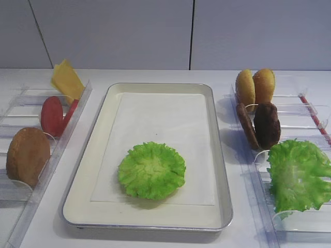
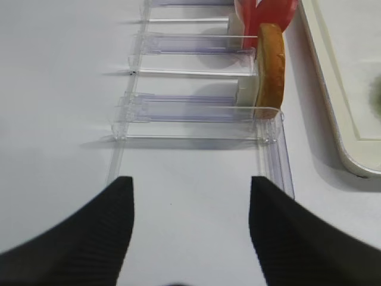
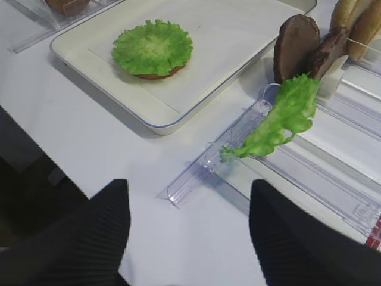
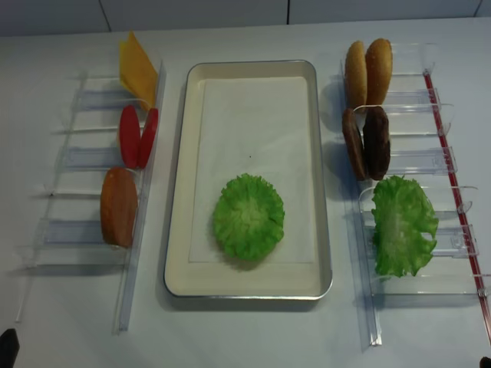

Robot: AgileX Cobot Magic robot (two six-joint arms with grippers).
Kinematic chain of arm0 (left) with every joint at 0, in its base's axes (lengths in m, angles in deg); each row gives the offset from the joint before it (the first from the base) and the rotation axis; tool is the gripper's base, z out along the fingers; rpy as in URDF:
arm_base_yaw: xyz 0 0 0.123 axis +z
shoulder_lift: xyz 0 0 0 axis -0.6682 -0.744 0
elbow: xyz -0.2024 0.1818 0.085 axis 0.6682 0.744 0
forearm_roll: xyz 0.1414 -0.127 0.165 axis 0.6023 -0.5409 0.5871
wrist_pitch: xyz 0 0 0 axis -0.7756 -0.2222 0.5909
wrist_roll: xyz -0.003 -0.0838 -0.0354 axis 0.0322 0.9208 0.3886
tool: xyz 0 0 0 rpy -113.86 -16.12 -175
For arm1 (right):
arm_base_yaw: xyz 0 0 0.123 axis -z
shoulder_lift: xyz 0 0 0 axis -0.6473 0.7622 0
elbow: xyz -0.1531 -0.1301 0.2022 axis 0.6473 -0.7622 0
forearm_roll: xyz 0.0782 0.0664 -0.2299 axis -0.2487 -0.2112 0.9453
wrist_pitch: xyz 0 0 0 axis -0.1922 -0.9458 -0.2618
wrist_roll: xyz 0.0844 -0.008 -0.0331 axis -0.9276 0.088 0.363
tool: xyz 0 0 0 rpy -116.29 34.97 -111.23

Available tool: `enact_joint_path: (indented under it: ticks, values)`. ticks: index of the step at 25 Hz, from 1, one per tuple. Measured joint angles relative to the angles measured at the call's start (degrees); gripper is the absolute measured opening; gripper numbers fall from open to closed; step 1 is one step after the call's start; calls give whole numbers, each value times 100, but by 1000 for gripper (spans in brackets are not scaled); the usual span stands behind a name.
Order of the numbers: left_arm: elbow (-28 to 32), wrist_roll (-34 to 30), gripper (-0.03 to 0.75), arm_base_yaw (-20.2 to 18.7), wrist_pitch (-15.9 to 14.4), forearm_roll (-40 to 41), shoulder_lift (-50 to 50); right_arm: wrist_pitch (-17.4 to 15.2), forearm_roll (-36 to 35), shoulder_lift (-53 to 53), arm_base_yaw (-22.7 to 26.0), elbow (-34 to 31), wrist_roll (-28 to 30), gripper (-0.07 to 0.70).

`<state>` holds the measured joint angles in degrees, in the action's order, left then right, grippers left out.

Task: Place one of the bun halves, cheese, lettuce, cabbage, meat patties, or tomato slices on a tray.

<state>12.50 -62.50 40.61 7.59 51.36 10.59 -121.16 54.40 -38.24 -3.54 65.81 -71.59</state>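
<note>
We see the lettuce [image 1: 152,170] lying on top of a brown piece on the white paper liner [image 1: 160,134] of the tray [image 1: 220,170], toward the tray's near end and a little left of its middle. In the right wrist view a brown edge shows beneath the lettuce [image 3: 153,47]; it may be a bun half, though we cannot tell for sure.

The right gripper [image 3: 189,229] hangs over bare table near the tray's corner, its two dark fingers [image 3: 104,235] spread apart with nothing between them. The left gripper [image 2: 190,229] hovers over the table before the left rack, its fingers [image 2: 286,232] likewise parted and empty.

In the clear left rack [image 4: 126,261] stand the cheese [image 1: 66,80], two tomato slices [image 1: 51,115] and one bun half [image 1: 27,156], all on edge. In the clear right rack [image 4: 368,307] stand two more bun halves [image 1: 254,87], behind two meat patties [image 1: 266,125] leaning together, and nearest us a large loose green leaf [image 1: 299,175] propped in its slot.
</note>
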Motion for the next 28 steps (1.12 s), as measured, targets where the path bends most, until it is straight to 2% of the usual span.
enact_joint_path:
  ticks: [3,5,16,19,23,28]
  values:
    - [0,0,414,0,0,-4,0,0,0,0,125,0,10,476]
    - [0,0,414,0,0,-4,0,0,0,0,403,0,21,476]
    - [0,0,414,0,0,-4,0,0,0,0,2788,0,21,386]
    - [0,0,414,0,0,-4,0,0,0,0,3296,0,21,356]
    - [0,0,414,0,0,-4,0,0,0,0,3701,0,21,318]
    - [0,0,414,0,0,-4,0,0,0,0,3976,0,21,265]
